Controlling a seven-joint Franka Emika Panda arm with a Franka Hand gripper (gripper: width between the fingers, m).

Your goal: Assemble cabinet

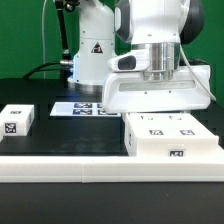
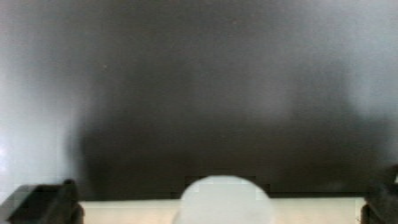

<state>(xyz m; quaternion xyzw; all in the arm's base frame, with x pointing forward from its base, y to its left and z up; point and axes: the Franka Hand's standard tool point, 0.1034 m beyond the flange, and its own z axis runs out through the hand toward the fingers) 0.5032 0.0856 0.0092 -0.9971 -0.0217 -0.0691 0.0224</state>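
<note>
The cabinet body (image 1: 172, 137), a glossy white box with small black-and-white tags on its top and front, stands at the exterior view's right. A small white tagged cabinet piece (image 1: 18, 120) lies apart at the left. My gripper (image 1: 160, 110) is lowered just behind the body, its fingertips hidden behind it. In the wrist view the gripper (image 2: 217, 208) is open: two dark fingers (image 2: 43, 205) stand at opposite edges. A pale surface and a blurred white rounded shape (image 2: 222, 200) lie between them. I cannot tell whether anything is touched.
The marker board (image 1: 84, 107) lies flat on the black table behind the cabinet pieces. A long low white border rail (image 1: 90, 166) runs along the front. The arm's white base (image 1: 92, 50) stands at the back.
</note>
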